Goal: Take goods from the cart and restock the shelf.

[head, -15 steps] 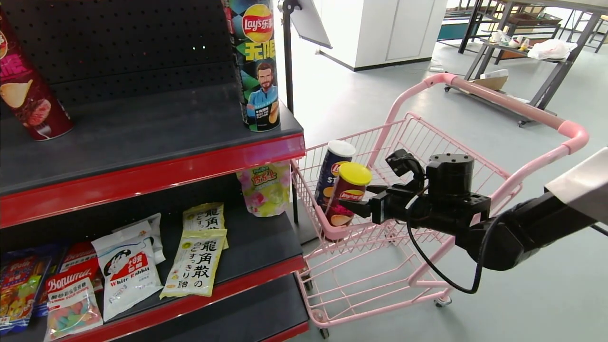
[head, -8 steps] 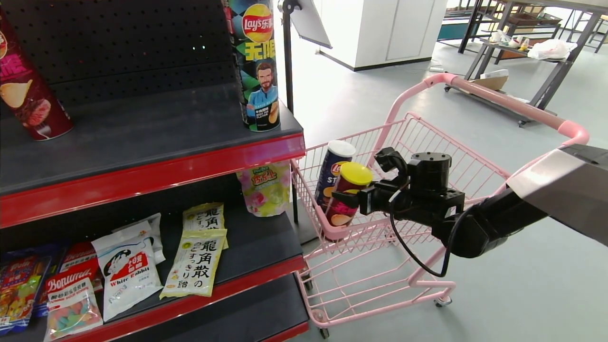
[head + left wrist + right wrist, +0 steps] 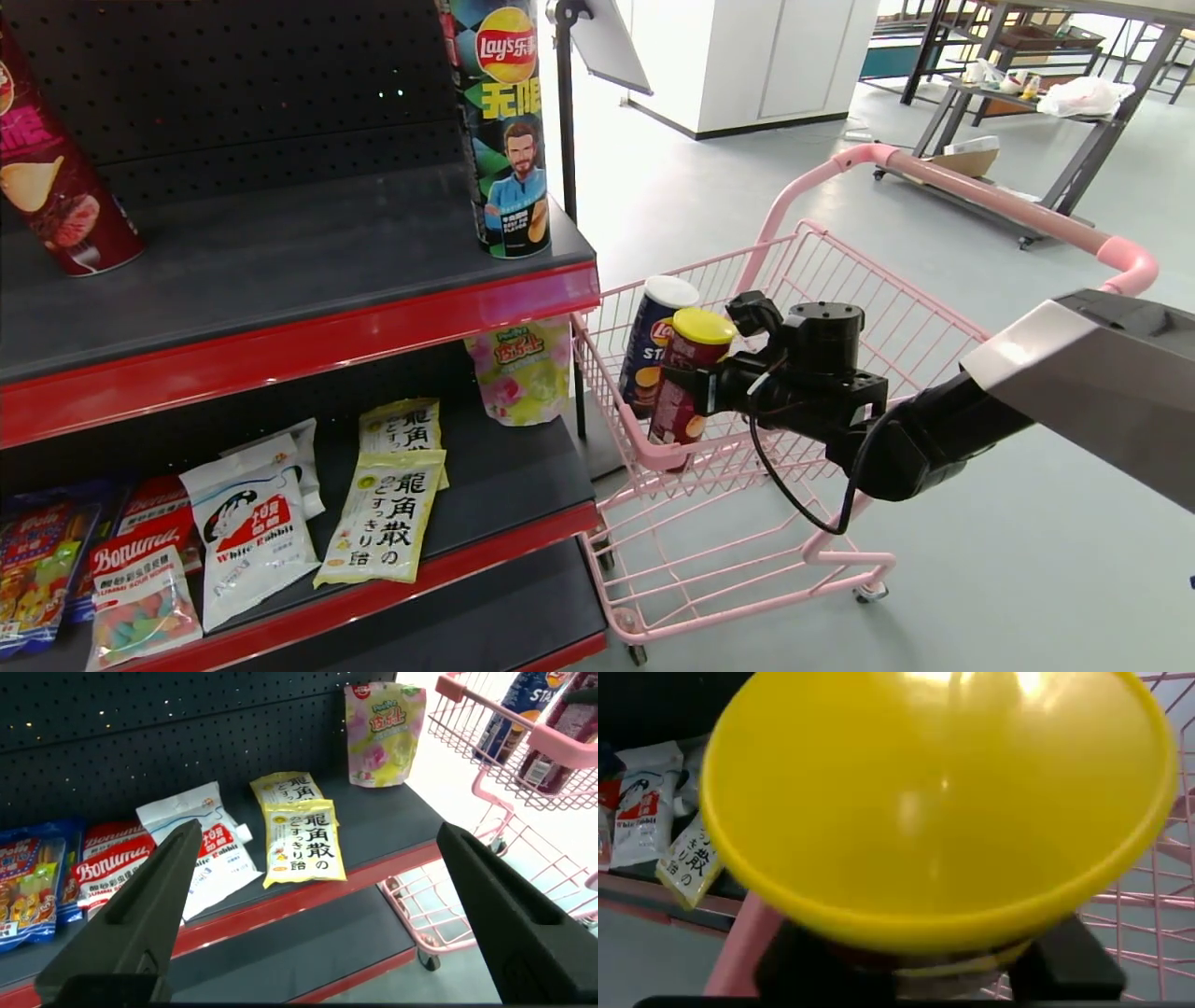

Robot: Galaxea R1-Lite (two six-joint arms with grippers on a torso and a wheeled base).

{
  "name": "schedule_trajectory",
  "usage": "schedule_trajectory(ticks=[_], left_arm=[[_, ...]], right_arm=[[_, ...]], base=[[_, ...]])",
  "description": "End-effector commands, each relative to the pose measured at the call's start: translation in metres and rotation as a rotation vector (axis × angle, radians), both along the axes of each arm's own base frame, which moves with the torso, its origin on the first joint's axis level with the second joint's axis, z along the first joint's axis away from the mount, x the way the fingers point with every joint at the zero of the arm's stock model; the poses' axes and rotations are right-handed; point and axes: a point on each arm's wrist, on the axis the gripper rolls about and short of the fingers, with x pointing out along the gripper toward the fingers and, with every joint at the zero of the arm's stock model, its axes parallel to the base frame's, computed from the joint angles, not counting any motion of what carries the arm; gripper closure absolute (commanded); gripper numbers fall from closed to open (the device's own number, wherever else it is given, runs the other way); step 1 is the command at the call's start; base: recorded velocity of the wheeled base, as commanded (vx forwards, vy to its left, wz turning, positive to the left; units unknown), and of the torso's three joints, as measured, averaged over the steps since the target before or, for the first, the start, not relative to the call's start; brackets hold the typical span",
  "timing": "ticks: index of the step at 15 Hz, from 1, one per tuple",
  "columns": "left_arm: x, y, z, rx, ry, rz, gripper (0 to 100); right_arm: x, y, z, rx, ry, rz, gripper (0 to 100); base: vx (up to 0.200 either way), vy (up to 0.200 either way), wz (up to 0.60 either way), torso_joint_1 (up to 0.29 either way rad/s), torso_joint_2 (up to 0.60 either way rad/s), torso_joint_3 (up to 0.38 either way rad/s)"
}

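A yellow lid (image 3: 938, 803) caps the can (image 3: 906, 957), seen from right above. The right gripper (image 3: 929, 975) clamps the can's dark body from both sides. Beyond it are the pink wires of the cart (image 3: 1167, 901) and snack bags (image 3: 654, 821) lying on a shelf (image 3: 645, 896).

White cabinet (image 3: 747, 56) — metal rack (image 3: 1088, 154), white bag (image 3: 1083, 96)

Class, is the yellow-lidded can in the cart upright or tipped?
Slightly tipped: yellow-lidded can leans toward the right gripper, base inside the pink cart.
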Motion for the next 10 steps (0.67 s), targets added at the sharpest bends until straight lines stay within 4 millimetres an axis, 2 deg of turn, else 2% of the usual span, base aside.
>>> schedule_trajectory(ticks=[1, 3, 7, 8, 10], left_arm=[[0.000, 0.000, 0.000, 0.000, 0.001, 0.000, 0], [0.000, 0.000, 0.000, 0.000, 0.001, 0.000, 0], [0.000, 0.000, 0.000, 0.000, 0.001, 0.000, 0], [0.000, 0.000, 0.000, -0.002, 0.001, 0.000, 0], [0.000, 0.000, 0.000, -0.002, 0.001, 0.000, 0]], right_arm=[[-0.003, 0.001, 0.000, -0.003, 0.007, 0.004, 100], [-0.016, -0.005, 0.012, -0.005, -0.002, 0.002, 100], [-0.048, -0.022, 0.066, 0.027, -0.103, -0.032, 100], [-0.056, -0.026, 0.090, 0.053, -0.167, -0.036, 100], [-0.064, -0.033, 0.118, 0.068, -0.252, -0.048, 100]], base=[[0.000, 0.000, 0.00, 0.000, 0.00, 0.000], [0.000, 0.000, 0.00, 0.000, 0.00, 0.000], [0.000, 0.000, 0.00, 0.000, 0.00, 0.000], [0.000, 0.000, 0.00, 0.000, 0.00, 0.000], [0.000, 0.000, 0.00, 0.000, 0.00, 0.000]])
